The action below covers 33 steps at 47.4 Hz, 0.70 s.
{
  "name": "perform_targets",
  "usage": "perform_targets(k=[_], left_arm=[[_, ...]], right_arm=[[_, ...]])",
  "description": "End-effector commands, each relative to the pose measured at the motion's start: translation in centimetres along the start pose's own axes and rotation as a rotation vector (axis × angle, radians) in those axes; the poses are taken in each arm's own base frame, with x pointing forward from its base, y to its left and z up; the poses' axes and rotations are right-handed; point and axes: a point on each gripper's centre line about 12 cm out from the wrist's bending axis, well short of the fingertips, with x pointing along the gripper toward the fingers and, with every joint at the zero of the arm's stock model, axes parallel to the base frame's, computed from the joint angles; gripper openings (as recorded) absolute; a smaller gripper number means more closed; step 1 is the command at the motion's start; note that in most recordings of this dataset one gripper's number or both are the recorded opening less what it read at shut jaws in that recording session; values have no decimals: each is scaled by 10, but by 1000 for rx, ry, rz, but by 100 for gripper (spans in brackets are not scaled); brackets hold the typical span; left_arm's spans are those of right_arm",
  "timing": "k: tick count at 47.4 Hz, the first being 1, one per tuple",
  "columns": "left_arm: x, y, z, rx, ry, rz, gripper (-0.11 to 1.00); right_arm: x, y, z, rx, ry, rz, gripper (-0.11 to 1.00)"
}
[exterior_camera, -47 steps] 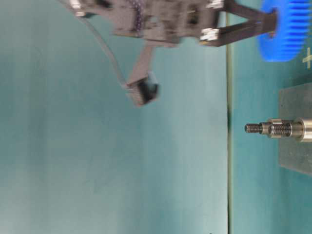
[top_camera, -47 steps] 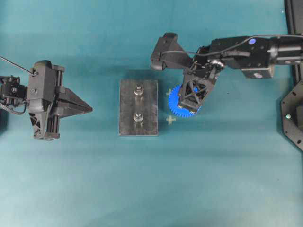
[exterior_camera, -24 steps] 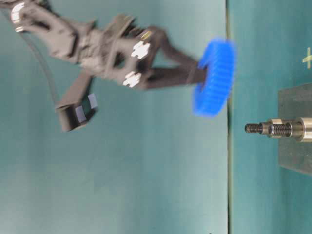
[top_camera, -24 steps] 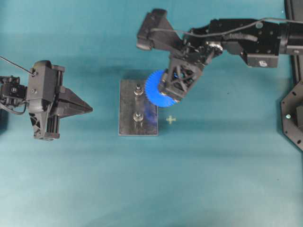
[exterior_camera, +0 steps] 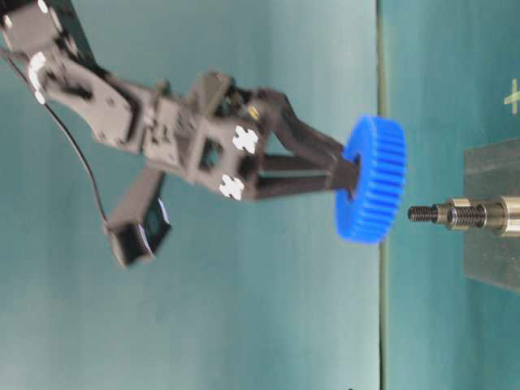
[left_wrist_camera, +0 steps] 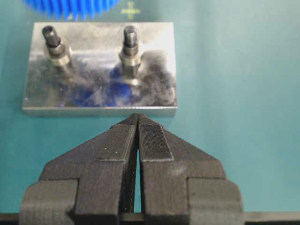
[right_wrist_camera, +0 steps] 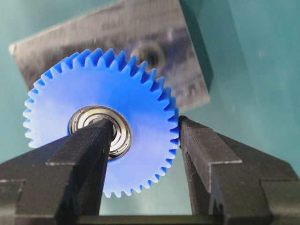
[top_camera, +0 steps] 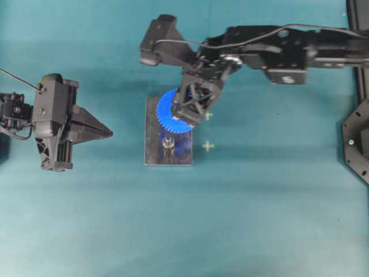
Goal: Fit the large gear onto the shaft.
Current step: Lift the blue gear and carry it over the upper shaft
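Bright blue plastic large gear (exterior_camera: 372, 179) hanging just above and slightly off-axis from the silvery steel shaft (exterior_camera: 455, 214).
Pinched between right gripper (right_wrist_camera: 145, 136) fingers, one in the hub; left gripper (left_wrist_camera: 138, 136) pressed together, far left of overhead frame.

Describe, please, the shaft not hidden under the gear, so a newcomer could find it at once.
Find the grey metal block at the table's centre. Two steel pins stand on it; the large gear, held by the right gripper, covers one overhead. The shaft meant is the exposed one.
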Motion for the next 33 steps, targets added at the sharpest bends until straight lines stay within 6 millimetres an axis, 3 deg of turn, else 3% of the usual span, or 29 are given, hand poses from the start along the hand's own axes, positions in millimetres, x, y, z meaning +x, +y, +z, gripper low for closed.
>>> perform_targets(k=[1,12,33], left_arm=[[-1,0,10,1,-31,-1,0],[-1,-1,9,0,-29,-3,0],[-1,-1,7,1,-25,-4,0]], right_arm=[[-9,0,14,9,-37,4,49],[9,-8,21,-1,23,-32,49],[16,-14,27,-8,29,-55,49]])
